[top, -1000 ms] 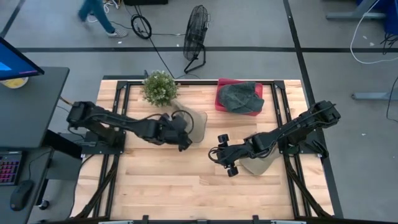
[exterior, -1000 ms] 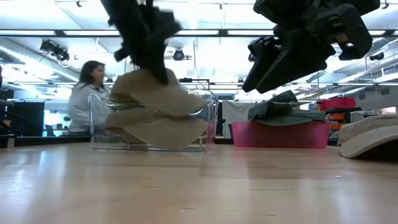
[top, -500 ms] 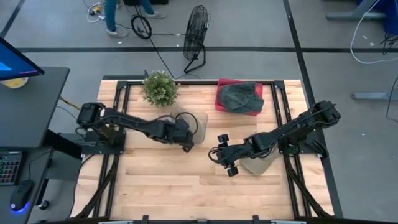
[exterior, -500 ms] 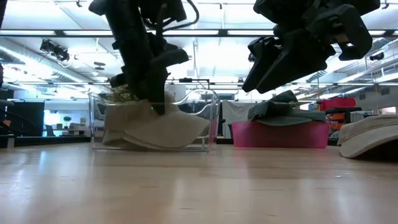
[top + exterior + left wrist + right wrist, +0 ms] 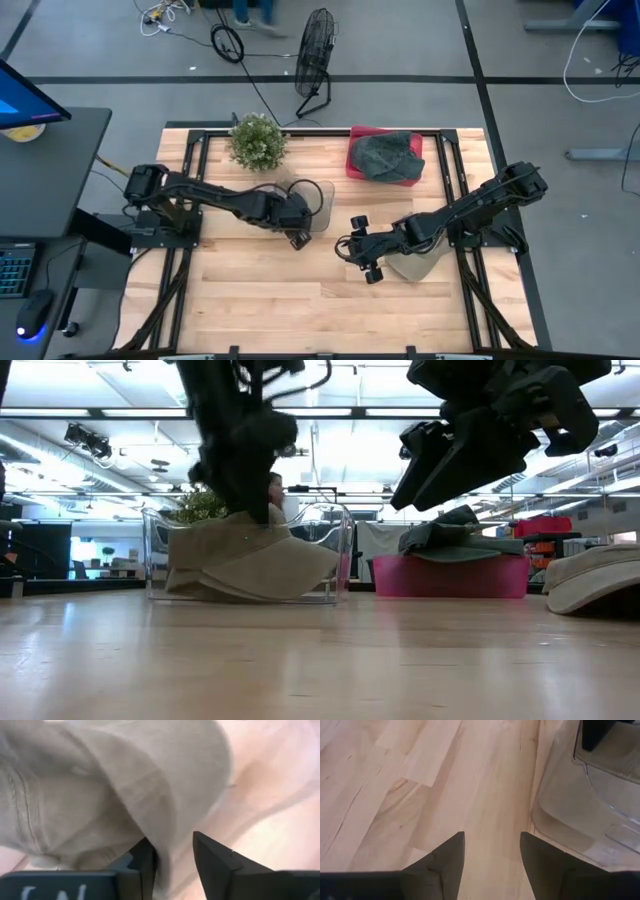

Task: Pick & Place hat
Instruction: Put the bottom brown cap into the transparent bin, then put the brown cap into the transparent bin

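A beige hat [image 5: 250, 563] lies crumpled inside a clear plastic bin [image 5: 344, 550] at the table's far middle [image 5: 322, 192], its underside on the bin floor. My left gripper [image 5: 175, 862] reaches down into the bin from above [image 5: 245, 495], open, with a fold of the hat between its fingers. My right gripper [image 5: 492, 852] hovers open above bare wood right of centre [image 5: 362, 250], with nothing between its fingers. A second beige hat [image 5: 415, 266] lies under the right arm. My left gripper points down into the bin with a raised fold of the hat [image 5: 167, 840] between its parted fingers. The cloth lies against the inner side of one finger [image 5: 148, 862]; the other finger [image 5: 215, 862] stands clear of it. The hat rests on the bin floor.
A red bin [image 5: 360, 165] with a dark green hat [image 5: 385, 155] stands at the far right. A potted plant [image 5: 257, 140] stands left of the clear bin. Bare wood lies along the near half. A person [image 5: 275, 495] shows beyond the table.
My left gripper has gone down into the clear bin with the hat and opened. The hat, hanging crumpled from the fingers a second ago, now lies crumpled on the bin floor.
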Action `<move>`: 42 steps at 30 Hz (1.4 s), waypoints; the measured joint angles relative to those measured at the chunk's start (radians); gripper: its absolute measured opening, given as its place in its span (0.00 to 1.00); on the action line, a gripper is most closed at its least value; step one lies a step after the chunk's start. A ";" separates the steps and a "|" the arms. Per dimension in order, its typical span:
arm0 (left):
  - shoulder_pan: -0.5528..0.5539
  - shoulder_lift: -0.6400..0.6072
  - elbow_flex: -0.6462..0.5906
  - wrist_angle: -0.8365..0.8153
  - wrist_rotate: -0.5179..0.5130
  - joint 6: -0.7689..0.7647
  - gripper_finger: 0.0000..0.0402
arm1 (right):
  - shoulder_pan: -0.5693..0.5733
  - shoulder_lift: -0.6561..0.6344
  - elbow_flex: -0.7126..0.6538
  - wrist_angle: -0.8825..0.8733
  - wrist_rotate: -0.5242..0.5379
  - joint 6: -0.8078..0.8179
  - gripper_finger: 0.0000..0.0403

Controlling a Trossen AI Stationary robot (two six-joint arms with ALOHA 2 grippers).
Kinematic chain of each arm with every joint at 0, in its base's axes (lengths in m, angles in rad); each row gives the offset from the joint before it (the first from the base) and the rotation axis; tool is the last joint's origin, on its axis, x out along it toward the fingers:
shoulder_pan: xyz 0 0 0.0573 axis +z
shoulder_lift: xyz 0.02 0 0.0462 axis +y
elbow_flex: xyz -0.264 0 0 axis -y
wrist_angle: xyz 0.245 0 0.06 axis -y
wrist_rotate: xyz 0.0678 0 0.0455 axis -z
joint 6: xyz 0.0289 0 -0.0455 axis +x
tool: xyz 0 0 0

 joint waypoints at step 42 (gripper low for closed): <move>-0.102 -0.326 -0.313 0.442 -0.063 0.308 0.40 | 0.130 -0.294 -0.146 -0.802 -0.112 1.103 0.49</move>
